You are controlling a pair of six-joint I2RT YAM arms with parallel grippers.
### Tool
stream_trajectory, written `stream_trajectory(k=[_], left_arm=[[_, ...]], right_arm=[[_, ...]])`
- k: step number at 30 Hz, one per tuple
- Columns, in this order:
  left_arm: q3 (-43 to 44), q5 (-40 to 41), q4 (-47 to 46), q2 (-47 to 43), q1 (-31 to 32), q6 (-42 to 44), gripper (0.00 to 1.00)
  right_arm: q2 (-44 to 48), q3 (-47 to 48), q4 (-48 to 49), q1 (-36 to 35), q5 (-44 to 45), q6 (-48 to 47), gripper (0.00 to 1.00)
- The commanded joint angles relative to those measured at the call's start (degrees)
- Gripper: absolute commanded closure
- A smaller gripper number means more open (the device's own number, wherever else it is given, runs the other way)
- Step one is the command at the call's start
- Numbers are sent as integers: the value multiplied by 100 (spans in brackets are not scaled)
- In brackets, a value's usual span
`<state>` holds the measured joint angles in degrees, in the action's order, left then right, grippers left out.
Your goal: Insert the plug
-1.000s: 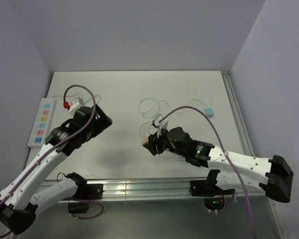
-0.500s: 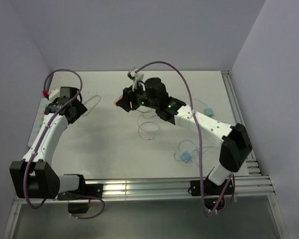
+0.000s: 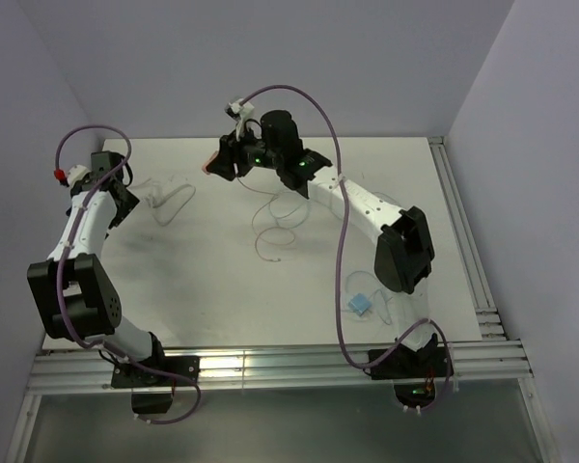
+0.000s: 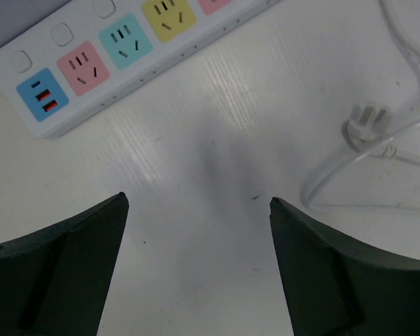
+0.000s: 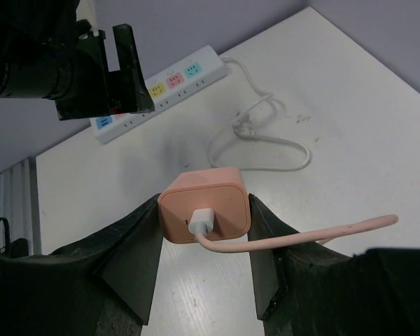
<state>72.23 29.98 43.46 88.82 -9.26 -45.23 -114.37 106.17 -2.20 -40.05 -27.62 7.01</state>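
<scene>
Okay, the pink square plastic charger plug (image 5: 217, 192) sat pinched by its flat sides in the right claw (image 5: 205, 210). It was clear of the white tabletop (image 3: 396, 193), near 11 o'clock of the table in the top view, with a thin pink cable (image 5: 301, 238) trailing from its back toward 4 o'clock. The left claw (image 4: 197, 210) hung spread wide and empty low over the table. The white plastic power strip with coloured sockets (image 4: 119, 56) lay at its 11 o'clock, and a loose white cord with a pronged end (image 4: 364, 129) lay at 3 o'clock. Likely trouble: from the right wrist view the left arm's black body stood at 10 o'clock of the plug, between it and part of the strip, so a straight run in could knock the two arms together. The prongs faced away and were hidden, so their turn against the slots could not be told. A small twist would probably jam them on the socket face. Nothing pinned the strip, so a push could slide it instead of seating the plug. The grip on smooth sides might let the block pivot under load. The trailing cable or the loose white cord could snag and drag the plug off line.
</scene>
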Motion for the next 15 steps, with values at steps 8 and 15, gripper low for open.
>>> stream_trajectory(k=[8,15], left_arm=[[19,-80,-919,531,-963,234,99],[950,657,-682,1532,-1201,436,100]], right_arm=[[-561,581,395,499,-1097,504,100],[-455,325,571,498,-1158,609,100]])
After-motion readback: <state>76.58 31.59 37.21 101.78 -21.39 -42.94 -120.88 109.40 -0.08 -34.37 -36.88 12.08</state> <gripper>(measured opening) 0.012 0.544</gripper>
